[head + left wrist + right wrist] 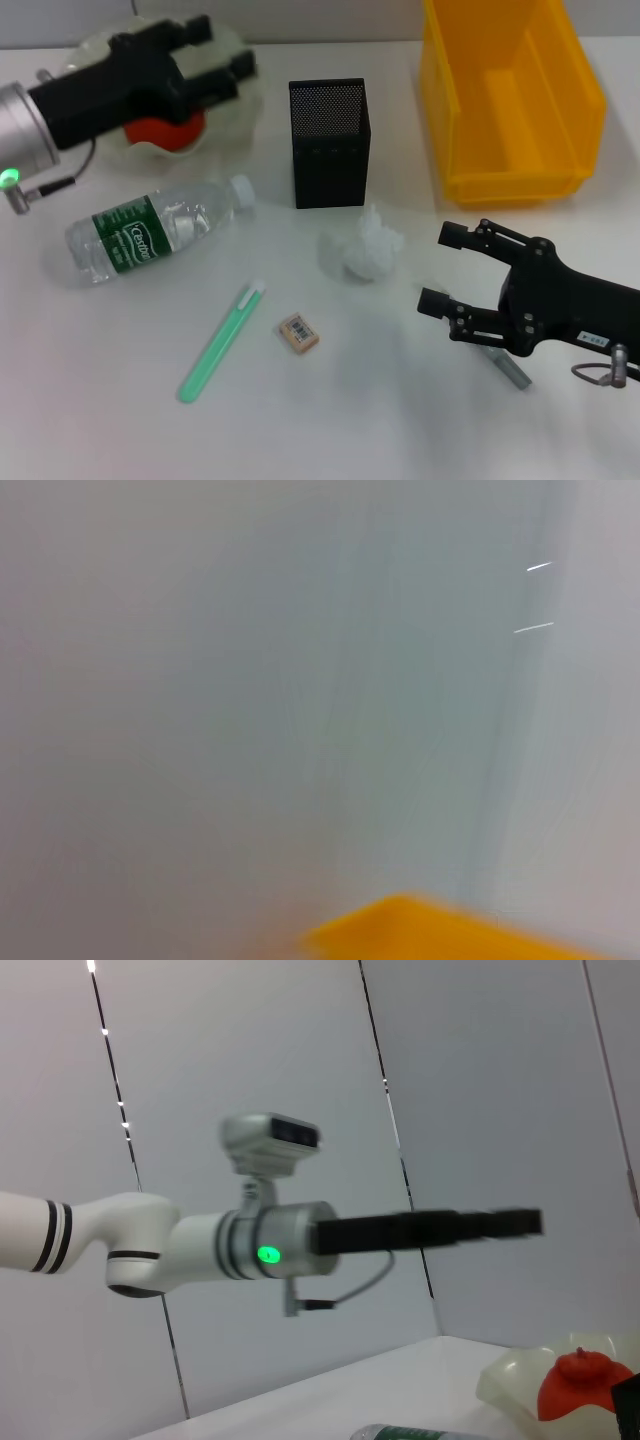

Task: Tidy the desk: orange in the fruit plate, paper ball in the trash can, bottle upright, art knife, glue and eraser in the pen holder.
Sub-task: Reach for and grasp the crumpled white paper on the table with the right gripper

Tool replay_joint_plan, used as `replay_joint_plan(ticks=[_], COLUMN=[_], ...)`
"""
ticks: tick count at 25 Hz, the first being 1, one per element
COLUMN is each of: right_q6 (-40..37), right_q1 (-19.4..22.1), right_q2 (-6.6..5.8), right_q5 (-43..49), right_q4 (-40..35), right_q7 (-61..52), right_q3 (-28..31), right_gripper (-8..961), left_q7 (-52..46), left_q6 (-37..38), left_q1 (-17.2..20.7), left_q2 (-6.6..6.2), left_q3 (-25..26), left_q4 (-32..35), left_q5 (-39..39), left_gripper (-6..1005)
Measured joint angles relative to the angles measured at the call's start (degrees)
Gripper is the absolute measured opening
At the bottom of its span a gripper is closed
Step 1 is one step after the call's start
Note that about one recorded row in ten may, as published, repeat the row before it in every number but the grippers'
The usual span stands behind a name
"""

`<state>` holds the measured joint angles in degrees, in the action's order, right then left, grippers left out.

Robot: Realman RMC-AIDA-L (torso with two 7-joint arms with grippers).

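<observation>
The orange (165, 131) lies in the pale-green fruit plate (243, 112) at the back left. My left gripper (222, 45) hangs open above the plate with nothing between its fingers; the right wrist view shows this left gripper (500, 1225) well above the orange (583, 1381). The bottle (150, 235) lies on its side. The paper ball (362, 248) sits in front of the black pen holder (330, 140). The glue (220, 340) and the eraser (299, 332) lie near the front. My right gripper (435, 268) is open, just right of the paper ball, over the grey art knife (507, 366).
The yellow trash can (510, 100) stands at the back right, and a corner of it (430, 932) shows in the left wrist view. A grey wall runs behind the table. Bare white tabletop lies along the front edge.
</observation>
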<state>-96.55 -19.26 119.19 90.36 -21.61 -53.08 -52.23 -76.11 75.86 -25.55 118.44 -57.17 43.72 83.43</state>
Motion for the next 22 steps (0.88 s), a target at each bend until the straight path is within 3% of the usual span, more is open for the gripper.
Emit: replay_joint_plan(ticks=[4, 8, 14, 22], right_q6=[-0.11, 0.18, 0.49, 0.54], right_q1=[1.10, 1.53, 1.68, 1.62], right_q2=[-0.02, -0.02, -0.20, -0.19], right_q5=[-0.02, -0.02, -0.03, 0.16], right_q4=[-0.32, -0.35, -0.80, -2.03], right_q7=[0.00, 0.00, 0.00, -0.12], right_q3=[0.03, 0.30, 0.91, 1.57], right_gripper=[845, 845, 845, 846], left_q7=[1.13, 5.49, 5.03, 4.77], left_q6=[16.29, 24.72, 21.72, 19.99], left_q1=[2.03, 3.93, 3.73, 2.99], left_q2=[-0.17, -0.17, -0.09, 0.22], left_q3=[-0.19, -1.15, -1.35, -2.17], left_q4=[-0.24, -0.71, -2.25, -2.69], left_q5=[0.82, 5.66, 18.70, 19.48], left_gripper=[786, 808, 813, 809])
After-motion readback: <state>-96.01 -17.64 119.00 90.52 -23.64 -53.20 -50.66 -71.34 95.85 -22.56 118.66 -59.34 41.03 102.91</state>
